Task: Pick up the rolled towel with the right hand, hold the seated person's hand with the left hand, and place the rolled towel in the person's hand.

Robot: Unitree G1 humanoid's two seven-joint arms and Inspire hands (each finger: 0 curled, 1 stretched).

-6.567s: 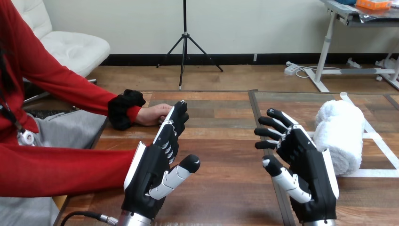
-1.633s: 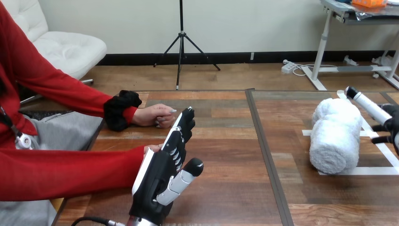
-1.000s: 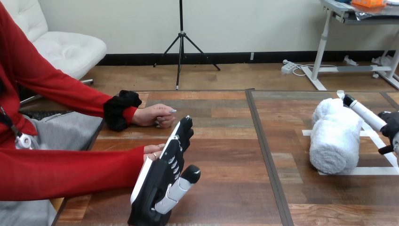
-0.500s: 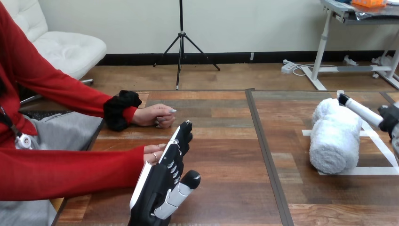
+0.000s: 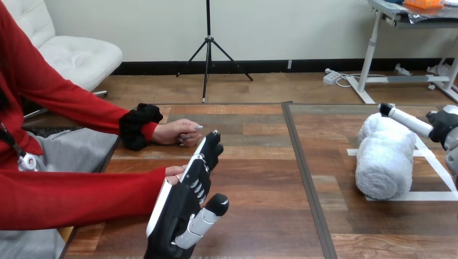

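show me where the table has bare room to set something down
Widest bare patch: the table's middle, between the left robot hand and the towel. Crowded at the left, around the person's hands, and at the towel, where the right robot hand is.

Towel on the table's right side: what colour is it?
The towel is plain white; the head view shows it best.

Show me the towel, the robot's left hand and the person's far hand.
towel [image 5: 384, 162]: head view, middle of the roll.
left hand [image 5: 181, 208]: head view, black palm.
person's far hand [image 5: 177, 131]: head view, back of the hand.
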